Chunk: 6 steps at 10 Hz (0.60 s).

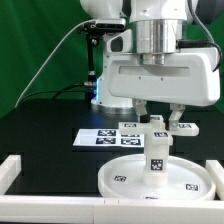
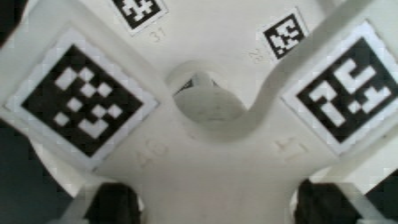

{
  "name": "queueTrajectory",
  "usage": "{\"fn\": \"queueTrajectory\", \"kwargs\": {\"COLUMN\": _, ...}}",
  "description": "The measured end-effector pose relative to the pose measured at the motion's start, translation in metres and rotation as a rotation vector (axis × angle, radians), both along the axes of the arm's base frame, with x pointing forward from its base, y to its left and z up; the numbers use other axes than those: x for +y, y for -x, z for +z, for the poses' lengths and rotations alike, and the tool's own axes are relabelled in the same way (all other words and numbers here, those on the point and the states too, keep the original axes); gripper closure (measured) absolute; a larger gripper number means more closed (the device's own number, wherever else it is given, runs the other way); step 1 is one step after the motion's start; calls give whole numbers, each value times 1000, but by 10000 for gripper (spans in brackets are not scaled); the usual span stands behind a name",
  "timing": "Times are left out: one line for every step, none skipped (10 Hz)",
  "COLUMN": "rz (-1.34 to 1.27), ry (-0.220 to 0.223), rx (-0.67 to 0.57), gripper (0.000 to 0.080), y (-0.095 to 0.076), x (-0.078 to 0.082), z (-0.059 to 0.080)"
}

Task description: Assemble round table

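Observation:
The large round disc (image 1: 128, 180) lies flat at the front of the table. The short thick leg (image 1: 157, 162) stands upright on its middle, with a tag on its side. The cross-shaped base (image 1: 131, 127) sits level on top of the leg, its tagged arms spreading to both sides. My gripper (image 1: 160, 121) comes straight down onto it, its fingers on either side of the base's middle. In the wrist view the base (image 2: 196, 150) fills the picture, with its round middle hub (image 2: 208, 100) and tagged arms. The base's middle fills the gap between the dark pads (image 2: 118, 205) of my gripper (image 2: 222, 208).
The marker board (image 1: 100, 138) lies flat behind the disc. The white border rim (image 1: 18, 172) runs along the front and both sides of the black table. A green backdrop and the arm's stand with a blue light (image 1: 100, 95) are behind.

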State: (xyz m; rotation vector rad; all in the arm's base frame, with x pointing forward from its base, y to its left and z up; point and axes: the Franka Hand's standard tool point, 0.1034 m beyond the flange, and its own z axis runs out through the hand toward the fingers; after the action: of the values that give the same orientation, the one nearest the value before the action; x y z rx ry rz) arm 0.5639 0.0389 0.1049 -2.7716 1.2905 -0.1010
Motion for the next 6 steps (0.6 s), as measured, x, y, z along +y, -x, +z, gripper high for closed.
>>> {"fn": "queueTrajectory", "kwargs": {"rz": -106, "ry": -20, "rx": 7, "gripper": 367, "y": 0, "x": 0, "z": 0}}
{"fn": "queueTrajectory", "kwargs": {"rz": -203, "ry": -42, "rx": 12, "gripper": 367, "y": 0, "x": 0, "z": 0}}
{"fn": "queueTrajectory", "kwargs": {"rz": -292, "ry": -64, "rx": 17, "gripper": 367, "y": 1, "x": 0, "z": 0}}
{"fn": "queueTrajectory", "kwargs": {"rz": -423, "ry": -92, "rx": 21, "gripper": 367, "y": 1, "x": 0, "z": 0}}
{"fn": "queueTrajectory", "kwargs": {"rz": -491, "ry": -103, "rx": 25, "gripper": 367, "y": 1, "x": 1, "z": 0}}
{"fn": "queueTrajectory", "kwargs": {"rz": -560, "ry": -116, "rx": 30, "gripper": 367, "y": 1, "x": 1, "z": 0}}
